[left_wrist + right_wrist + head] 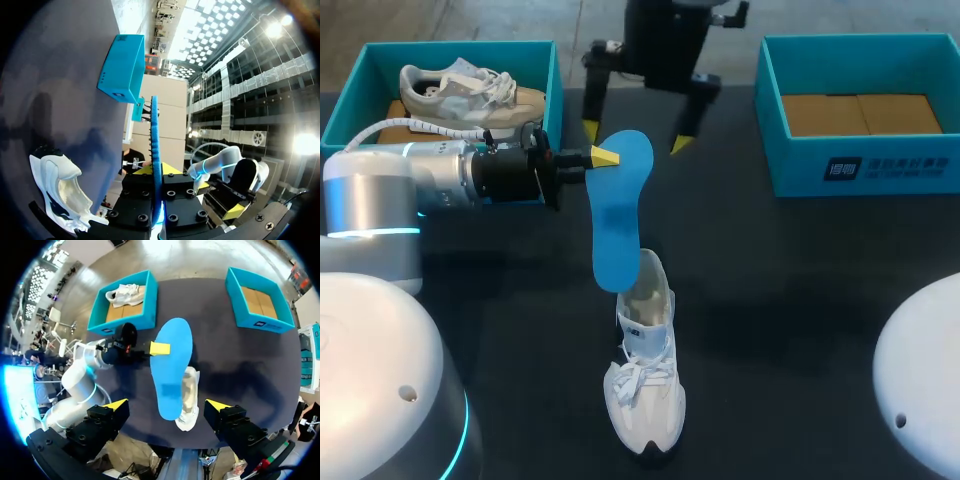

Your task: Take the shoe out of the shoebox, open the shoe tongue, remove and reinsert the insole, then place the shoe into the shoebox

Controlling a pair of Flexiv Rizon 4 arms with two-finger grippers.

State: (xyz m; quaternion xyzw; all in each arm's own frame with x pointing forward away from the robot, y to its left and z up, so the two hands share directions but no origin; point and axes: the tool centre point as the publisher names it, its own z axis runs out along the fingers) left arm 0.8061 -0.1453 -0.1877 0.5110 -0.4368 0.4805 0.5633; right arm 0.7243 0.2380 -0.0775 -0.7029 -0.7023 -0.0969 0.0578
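Shoe (645,395) stands upright on the bench (800,300), lower middle of frame, toe toward the camera, laces loose, tongue pulled open. Insole (617,215) is out of it and is held nearly level in mid frame; its near end is well above the shoe. Left fingers (604,157) come in from the left and are pinched on the insole's left edge; left wrist view shows it edge-on between the tips. Right fingers (682,140), top middle, are spread wide and hold nothing, one tip on each side of the insole's far end, both apart from it. Farther back: left box (553,85), upper left, has a second shoe (470,92) in it; right box (880,165), upper right, shows only its cardboard floor. My read: we're in the remove/reinsert step, insole free of the shoe. Next move needs the near end steered into the opening and slid toward the toe. The shoe isn't held, so it may tip or skid; the right fingers could steady it. Boxing comes after, probably in the right box.
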